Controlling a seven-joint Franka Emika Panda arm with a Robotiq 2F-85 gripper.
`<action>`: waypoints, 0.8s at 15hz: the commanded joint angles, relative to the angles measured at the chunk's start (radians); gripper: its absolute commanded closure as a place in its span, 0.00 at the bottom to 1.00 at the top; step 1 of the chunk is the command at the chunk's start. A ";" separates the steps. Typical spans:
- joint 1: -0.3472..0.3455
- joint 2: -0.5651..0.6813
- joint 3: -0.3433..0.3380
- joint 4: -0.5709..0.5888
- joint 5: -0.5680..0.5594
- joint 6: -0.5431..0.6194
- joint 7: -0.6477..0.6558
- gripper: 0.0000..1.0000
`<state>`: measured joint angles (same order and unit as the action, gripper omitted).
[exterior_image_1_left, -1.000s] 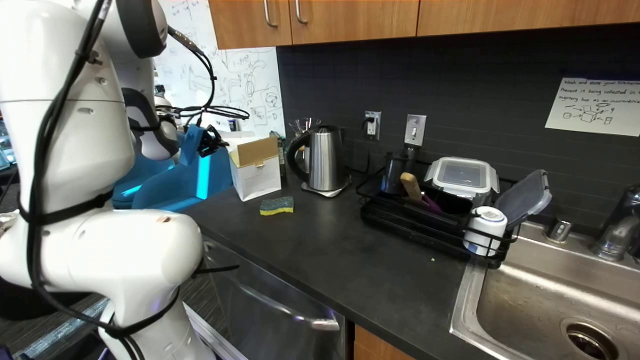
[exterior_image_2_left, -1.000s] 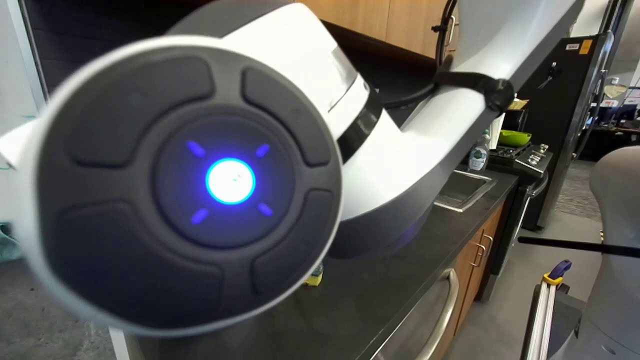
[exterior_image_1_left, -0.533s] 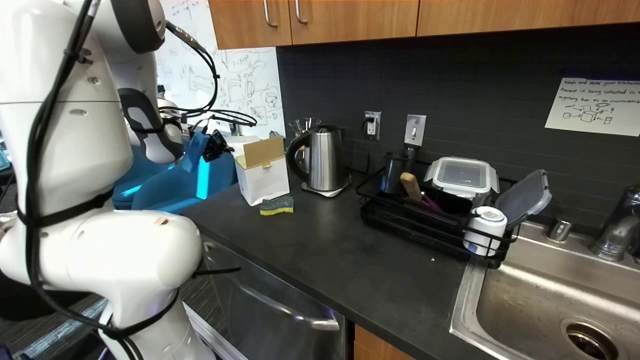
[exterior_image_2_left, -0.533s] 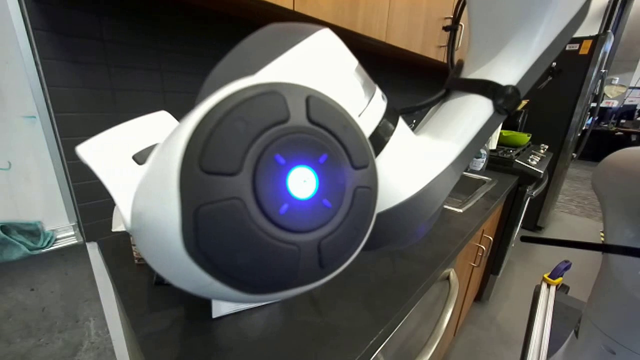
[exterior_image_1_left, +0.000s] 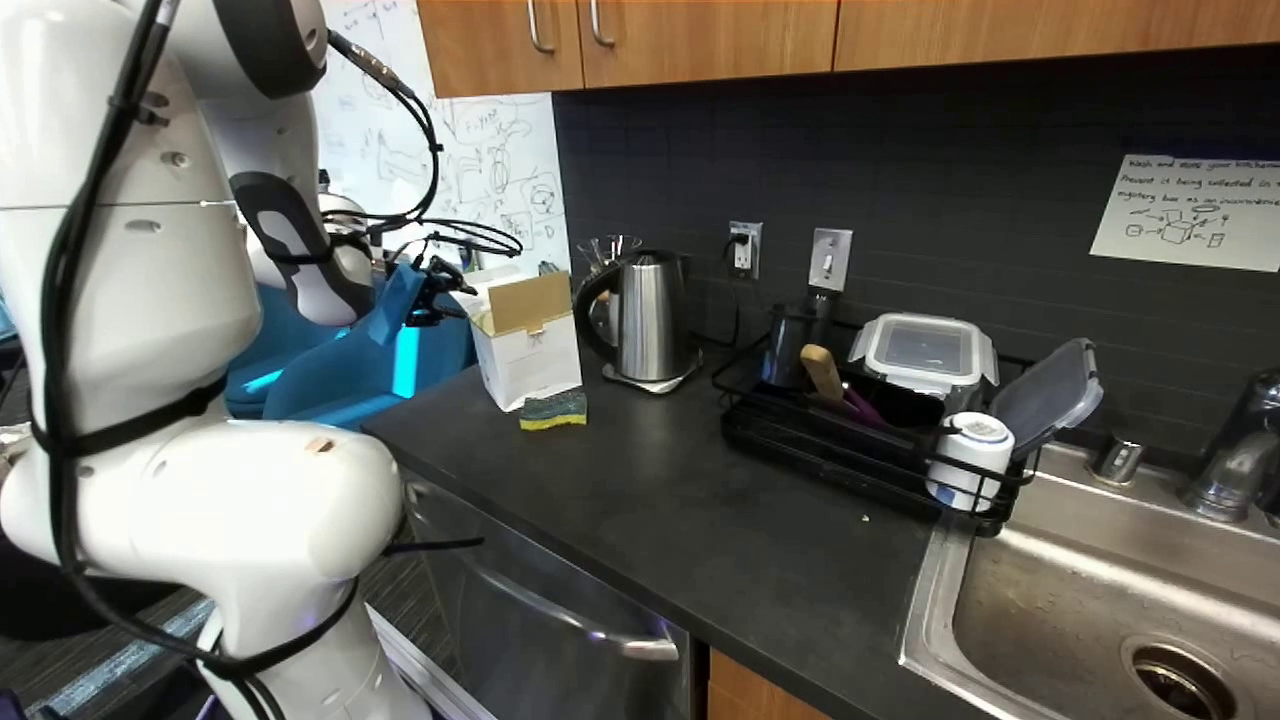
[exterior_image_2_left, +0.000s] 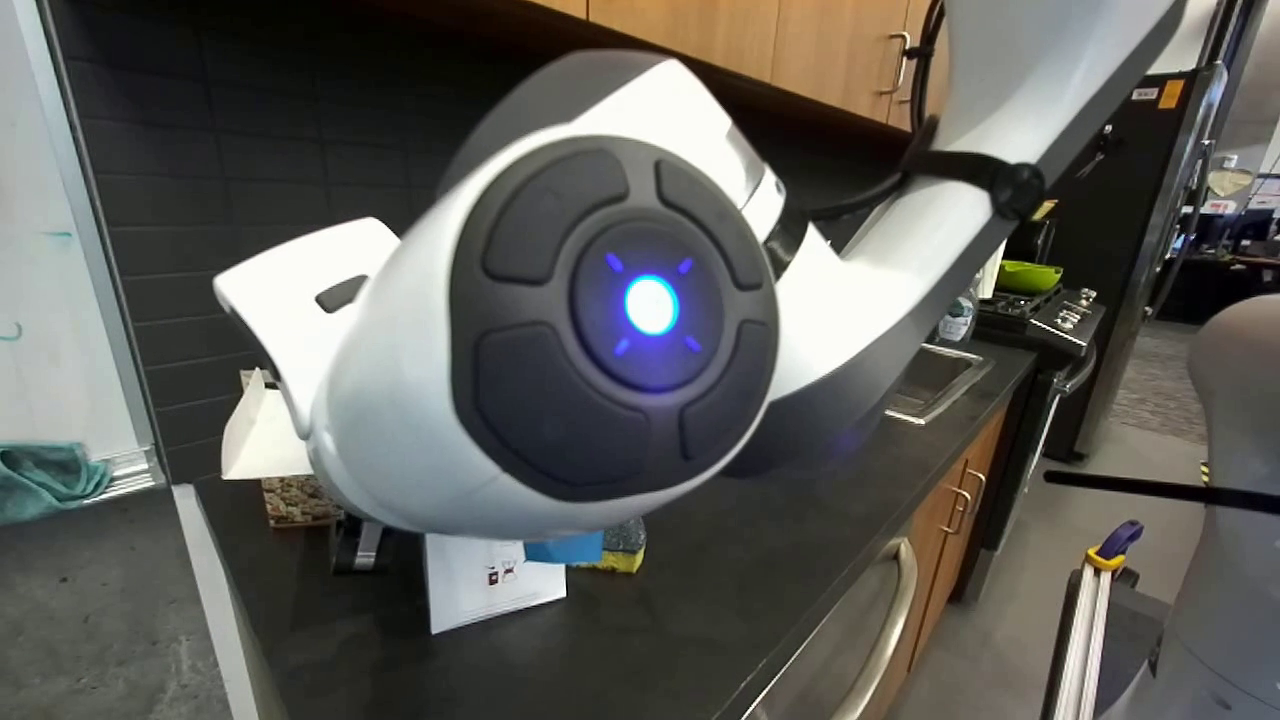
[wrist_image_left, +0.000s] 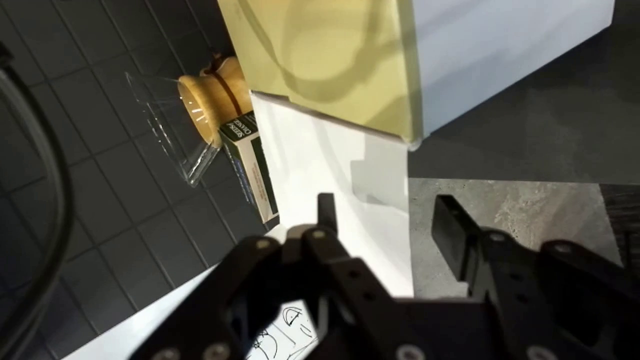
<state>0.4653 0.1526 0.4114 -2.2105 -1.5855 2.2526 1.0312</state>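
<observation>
Because the jaws stand well apart, the gripper (wrist_image_left: 387, 216) grips nothing; it hangs near the left end of the counter (exterior_image_1_left: 640, 500), a white flap (wrist_image_left: 320, 145) showing behind and between its fingers (wrist_image_left: 452, 232) in the wrist view. Touching or apart: cannot tell. Just right, in an exterior view, the white box (exterior_image_1_left: 530, 360) carrying that flap stands on the counter's far left part, top uncovered, brown flap (exterior_image_1_left: 530, 302) raised. Sponge (exterior_image_1_left: 553, 410) lies just beside the box's near right base; farther right, kettle (exterior_image_1_left: 650, 325), then dish rack (exterior_image_1_left: 820, 450). Handling judgement: any squeeze on the flap should be light, its edge centred between the fingers, since thin card probably creases. Small, slow motions seem best, as the box looks light and prone to slide.
</observation>
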 joint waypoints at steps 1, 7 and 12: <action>-0.009 -0.047 0.019 -0.025 0.037 0.024 -0.002 0.15; 0.005 -0.076 0.047 -0.029 0.068 0.016 -0.008 0.00; 0.010 -0.097 0.060 -0.037 0.120 0.016 -0.022 0.00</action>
<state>0.4752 0.0997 0.4657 -2.2184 -1.5020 2.2647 1.0283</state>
